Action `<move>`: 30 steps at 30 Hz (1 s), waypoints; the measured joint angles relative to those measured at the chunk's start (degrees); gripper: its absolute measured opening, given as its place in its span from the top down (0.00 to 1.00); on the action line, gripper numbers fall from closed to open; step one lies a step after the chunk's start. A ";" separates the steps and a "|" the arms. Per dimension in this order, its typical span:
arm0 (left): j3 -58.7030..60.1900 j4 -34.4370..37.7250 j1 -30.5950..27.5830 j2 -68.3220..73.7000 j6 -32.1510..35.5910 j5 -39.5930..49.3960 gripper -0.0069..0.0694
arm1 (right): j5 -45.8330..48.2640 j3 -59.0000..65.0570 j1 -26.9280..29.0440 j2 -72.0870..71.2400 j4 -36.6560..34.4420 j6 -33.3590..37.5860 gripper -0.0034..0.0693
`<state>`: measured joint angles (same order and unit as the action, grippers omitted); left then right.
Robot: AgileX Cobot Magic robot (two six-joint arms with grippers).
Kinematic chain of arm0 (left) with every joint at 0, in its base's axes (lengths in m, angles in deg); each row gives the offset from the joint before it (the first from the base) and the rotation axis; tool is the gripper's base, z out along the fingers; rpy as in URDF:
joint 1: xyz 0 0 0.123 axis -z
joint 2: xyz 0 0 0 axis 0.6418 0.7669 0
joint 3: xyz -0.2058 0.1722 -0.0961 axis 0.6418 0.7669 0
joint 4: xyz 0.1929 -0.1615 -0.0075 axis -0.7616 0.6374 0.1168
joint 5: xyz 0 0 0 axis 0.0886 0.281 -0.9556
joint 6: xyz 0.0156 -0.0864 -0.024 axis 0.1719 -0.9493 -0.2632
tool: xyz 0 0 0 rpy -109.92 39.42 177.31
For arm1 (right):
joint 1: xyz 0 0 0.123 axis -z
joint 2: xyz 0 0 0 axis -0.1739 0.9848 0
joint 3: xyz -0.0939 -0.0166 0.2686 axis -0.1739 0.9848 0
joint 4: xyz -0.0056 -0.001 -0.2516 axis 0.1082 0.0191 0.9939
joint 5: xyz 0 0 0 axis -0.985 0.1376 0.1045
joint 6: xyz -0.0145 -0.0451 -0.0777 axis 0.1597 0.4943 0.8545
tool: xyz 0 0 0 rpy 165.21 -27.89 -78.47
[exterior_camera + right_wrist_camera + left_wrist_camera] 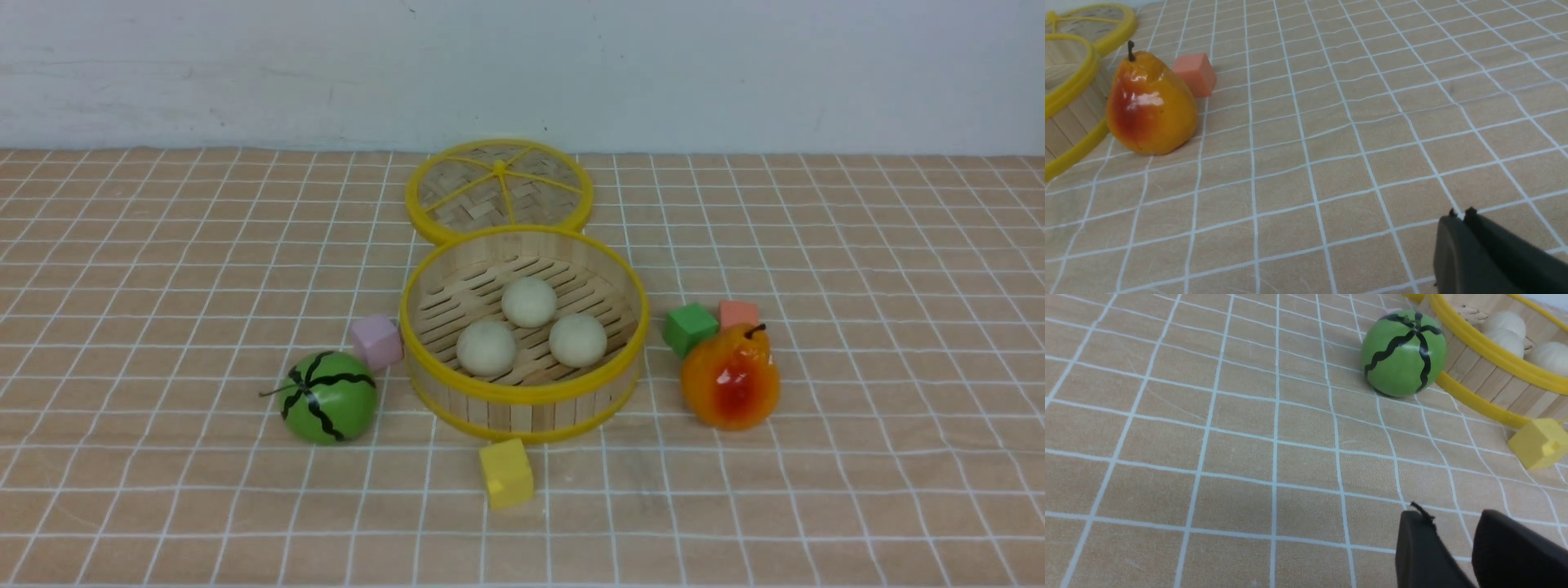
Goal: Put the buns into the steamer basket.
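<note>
Cream-white and smooth, the three dough-like buns point(529, 301) all lie on the slatted floor of the round bamboo steamer basket with yellow rims point(522, 394), which stands mid-table on the tan checked cloth point(163, 506). Its flat woven lid point(499, 189) lies behind it, toward the table's far edge. A green striped watermelon ball point(329, 398) and a pink cube point(376, 341) sit at the basket's left, a yellow cube point(506, 473) just before it, and an orange pear point(731, 376), green cube point(690, 328) and salmon cube point(739, 313) at its right. The left gripper point(1453, 539) hangs over bare cloth, fingers apart and empty. The right gripper point(1459, 216) has its fingers together, holding nothing.
</note>
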<state>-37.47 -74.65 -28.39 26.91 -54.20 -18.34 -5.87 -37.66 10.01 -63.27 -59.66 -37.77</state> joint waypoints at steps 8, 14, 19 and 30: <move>0.00 0.00 0.00 0.00 0.00 0.00 0.65 | -0.03 0.00 0.00 0.00 -0.07 0.00 0.92; 0.00 0.00 0.00 0.00 0.00 0.00 0.64 | -0.08 0.00 0.00 0.00 -0.07 0.00 0.90; 0.00 0.00 0.00 0.00 0.00 0.00 0.63 | -0.08 0.00 0.00 0.00 -0.07 0.00 0.89; 0.00 0.00 0.00 0.00 0.00 0.00 0.62 | -0.08 0.00 0.00 0.00 -0.07 0.00 0.87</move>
<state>-37.47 -74.65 -28.39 26.91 -54.20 -18.34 -5.96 -37.66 10.01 -63.27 -59.73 -37.77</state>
